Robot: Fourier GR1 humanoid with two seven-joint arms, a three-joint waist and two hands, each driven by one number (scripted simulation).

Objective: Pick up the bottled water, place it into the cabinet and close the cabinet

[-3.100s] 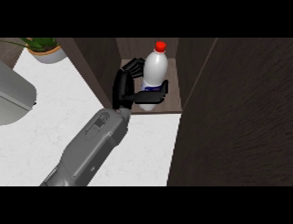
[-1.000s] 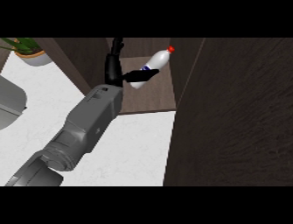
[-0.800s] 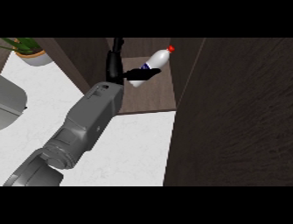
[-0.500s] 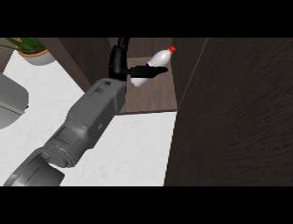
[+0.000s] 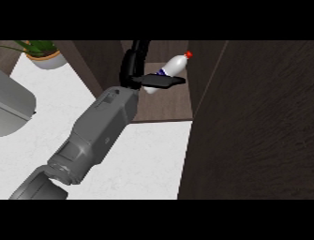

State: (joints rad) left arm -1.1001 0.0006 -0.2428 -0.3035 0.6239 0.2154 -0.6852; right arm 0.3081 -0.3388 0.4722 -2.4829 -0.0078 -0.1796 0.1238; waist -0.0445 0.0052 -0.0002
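Letting go of bottled water (image 5: 175, 65) — dark cabinet (image 5: 168, 104), white counter (image 5: 145, 159).

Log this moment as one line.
phase: placing | left hand: open beside bottled water | bottled water: tilted, in cabinet opening | cabinet: open | right hand: not in view

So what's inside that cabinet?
The bottled water, tilted on the cabinet shelf, with the left hand open beside it. The fingers cover its lower part.

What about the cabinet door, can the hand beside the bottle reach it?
Probably yes: the open door stands just beside the hand with nothing between, and the hand has let go of the bottle.
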